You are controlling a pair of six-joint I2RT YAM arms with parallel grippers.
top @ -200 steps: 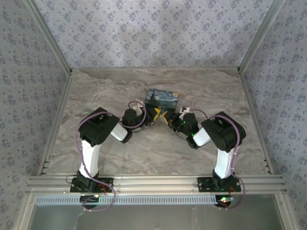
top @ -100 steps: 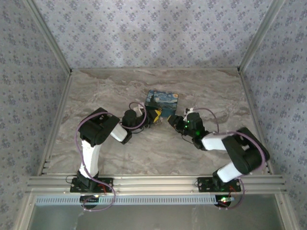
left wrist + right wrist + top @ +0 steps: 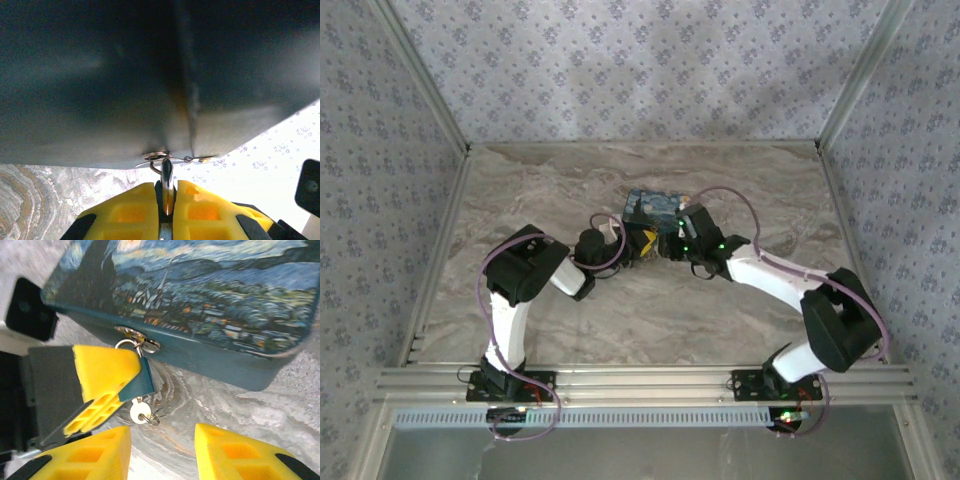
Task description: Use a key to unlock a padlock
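Observation:
The small blue padlock [image 3: 136, 384] hangs from the hasp [image 3: 137, 342] on the front of the blue night-sky tin [image 3: 210, 300]. My left gripper [image 3: 167, 186] is shut on the padlock [image 3: 167, 172], which appears edge-on between its yellow fingers [image 3: 102, 372]. A silver key [image 3: 138, 411] with a small ring sticks out of the padlock's lower end. My right gripper [image 3: 162, 442] is open, its fingertips just short of the key and not touching it. In the top view both grippers, left [image 3: 648, 243] and right [image 3: 675, 243], meet in front of the tin [image 3: 655, 205].
The marble tabletop [image 3: 620, 310] is bare around the tin. Patterned walls and metal frame posts [image 3: 850, 90] enclose the back and sides. The right arm's elbow [image 3: 835, 305] reaches out toward the right edge.
My right arm has swung its elbow out to the right and stretched, bringing its gripper up beside the tin and padlock. The left arm has stayed still on the padlock.

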